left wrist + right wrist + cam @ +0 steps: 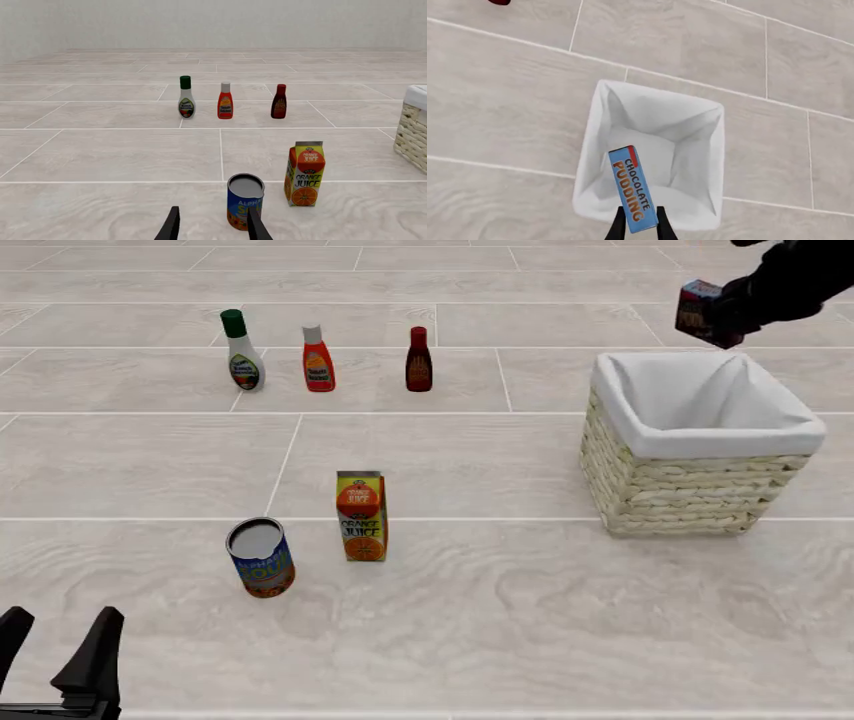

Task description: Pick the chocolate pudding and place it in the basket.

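Note:
The chocolate pudding (699, 311), a small dark box with a red and white label, hangs in the air above the far edge of the basket (694, 480). My right gripper (734, 320) is shut on it at the upper right of the front view. Seen from the right wrist, the pudding box (634, 187) sits between the fingers (619, 227) directly over the basket's white cloth lining (694, 125). My left gripper (54, 645) stands open and holds nothing, low at the near left, with a blue can (244, 200) just past its fingertips.
An orange juice carton (360, 516) and a blue can (262, 557) stand left of centre. Three bottles line the back: a green-capped dressing (242, 351), a red sauce (316, 358) and a dark brown sauce (418, 359). The basket wall (413, 132) shows at the left wrist view's edge.

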You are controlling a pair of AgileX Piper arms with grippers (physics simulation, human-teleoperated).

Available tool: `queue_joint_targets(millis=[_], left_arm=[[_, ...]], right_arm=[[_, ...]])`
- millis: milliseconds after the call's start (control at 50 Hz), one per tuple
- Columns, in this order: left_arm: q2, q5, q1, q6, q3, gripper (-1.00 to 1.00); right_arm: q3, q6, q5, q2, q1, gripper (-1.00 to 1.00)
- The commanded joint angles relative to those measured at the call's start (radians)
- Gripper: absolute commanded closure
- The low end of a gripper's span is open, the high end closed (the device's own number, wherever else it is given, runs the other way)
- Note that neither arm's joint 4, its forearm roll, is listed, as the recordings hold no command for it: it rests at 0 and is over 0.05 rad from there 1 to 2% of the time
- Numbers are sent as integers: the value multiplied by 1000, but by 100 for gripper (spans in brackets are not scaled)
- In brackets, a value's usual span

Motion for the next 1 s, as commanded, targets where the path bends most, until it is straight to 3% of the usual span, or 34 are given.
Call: queue_joint_targets(millis=[20, 1000], left_arm=[[0, -2, 0, 0, 2, -100], [0, -2, 0, 0, 2, -100]], right_arm=[[-40, 8, 9, 47, -5, 100], [-198, 7, 9, 210, -17, 100]])
